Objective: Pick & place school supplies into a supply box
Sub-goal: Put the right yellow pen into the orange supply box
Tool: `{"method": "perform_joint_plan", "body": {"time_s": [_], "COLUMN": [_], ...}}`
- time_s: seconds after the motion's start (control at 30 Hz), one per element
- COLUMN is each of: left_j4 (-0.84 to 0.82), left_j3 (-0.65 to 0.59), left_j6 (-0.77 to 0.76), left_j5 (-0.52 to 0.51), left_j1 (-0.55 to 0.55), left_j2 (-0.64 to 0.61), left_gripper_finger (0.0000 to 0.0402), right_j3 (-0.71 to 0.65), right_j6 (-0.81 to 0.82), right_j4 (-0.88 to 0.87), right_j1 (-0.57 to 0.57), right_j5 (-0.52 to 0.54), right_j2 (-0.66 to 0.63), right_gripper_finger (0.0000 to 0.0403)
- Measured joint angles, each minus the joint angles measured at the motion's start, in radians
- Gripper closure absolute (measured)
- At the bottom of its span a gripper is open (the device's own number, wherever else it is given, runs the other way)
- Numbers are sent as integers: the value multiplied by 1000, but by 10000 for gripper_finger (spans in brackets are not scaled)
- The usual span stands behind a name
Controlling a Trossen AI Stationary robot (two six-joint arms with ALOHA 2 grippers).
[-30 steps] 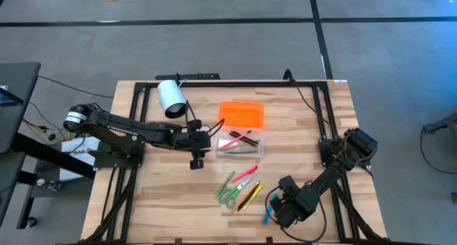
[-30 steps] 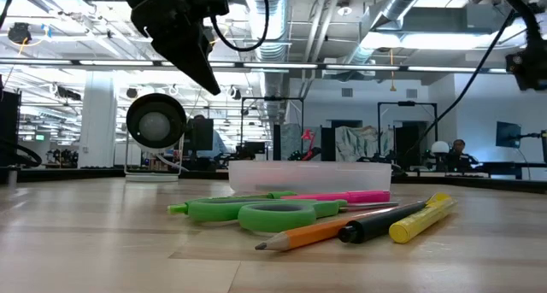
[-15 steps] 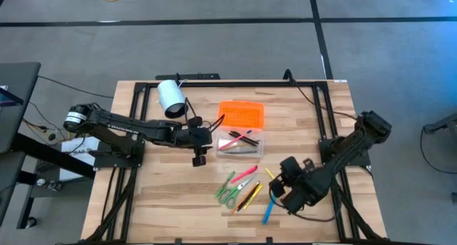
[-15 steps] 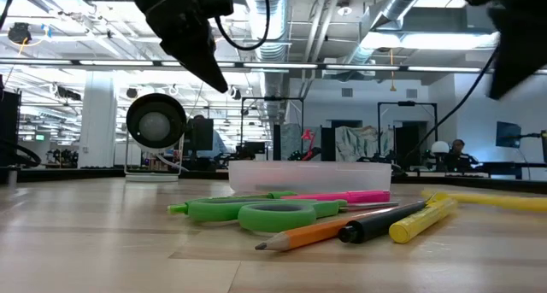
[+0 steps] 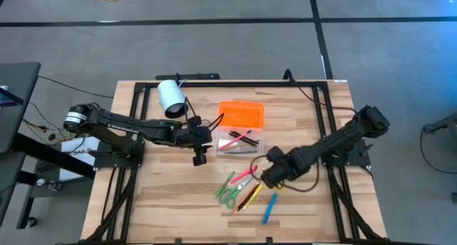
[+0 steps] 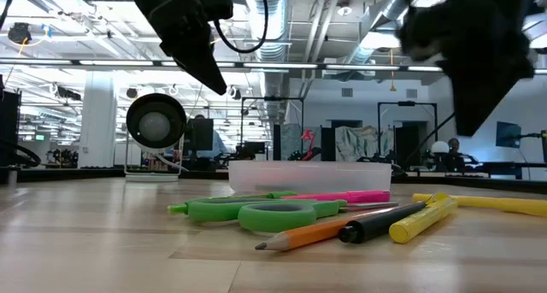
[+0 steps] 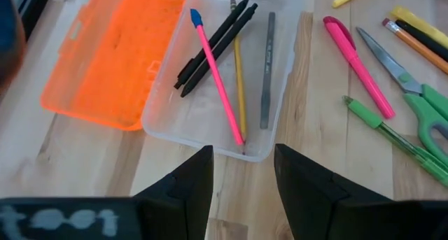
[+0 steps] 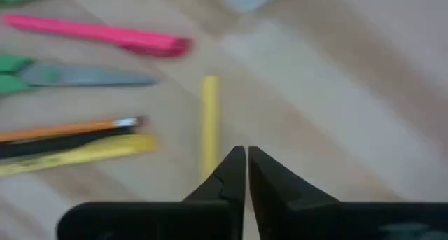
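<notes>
Right gripper (image 8: pixel 245 171) nearly shut, fingertips almost touching, nothing between them; hanging just over a loose yellow pencil (image 8: pixel 208 124) on the table. In the high view, right gripper (image 5: pixel 269 175) at about 5 o'clock from the box (image 5: pixel 239 143), just off its corner.

Left gripper (image 7: pixel 241 171) with jaws apart, empty, hovering at the near edge of the box (image 7: pixel 280 93), 9 o'clock side in the high view. Already inside the box: two black pens (image 7: pixel 213 47), pink pencil (image 7: pixel 217 75), thin yellow pencil, grey stick. Orange lid (image 7: pixel 112 54) flipped open, lying flat at 12 o'clock.

Remaining supplies fanned out at 6 o'clock from the box: pink marker (image 5: pixel 245 175), green scissors (image 5: pixel 228 195), green pen, orange pencil (image 5: pixel 247 196), black pen, yellow marker, blue pen (image 5: pixel 269 208) farthest out.

Handling guess: all light, stiff, thin, round-bodied, so likely to roll or pivot if pinched off-centre. Best taken mid-shaft, jaws across the length. Smooth plastic barrels probably slippery. Scissors flatter and heavier at the handles; better grabbed near the pivot. Items lying close together, so risk of nudging neighbours.
</notes>
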Motion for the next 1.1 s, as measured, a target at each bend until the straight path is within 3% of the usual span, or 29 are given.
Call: {"method": "perform_joint_plan", "body": {"time_s": [0.07, 0.2, 0.63, 0.83, 1.1], "left_j4": [0, -2, -1, 4, 9], "left_j3": [0, 0, 0, 0, 0], "left_j6": [-15, -24, -24, -30, -34], "left_j5": [0, 0, 0, 0, 0], "left_j1": [0, 0, 0, 0, 0], "left_j2": [0, 0, 0, 0, 0], "left_gripper_finger": [259, 259, 259, 259, 259], "right_j3": [-22, -23, -64, -65, -64], "right_j6": [-25, -46, -44, 12, 71], "right_j4": [53, 71, 161, 183, 188], "right_j1": [-31, -61, -34, 15, 57], "right_j5": [-60, -77, -187, -221, -235], "right_j2": [1, 13, 75, 120, 186], "right_gripper_finger": [373, 328, 213, 203, 229]}}
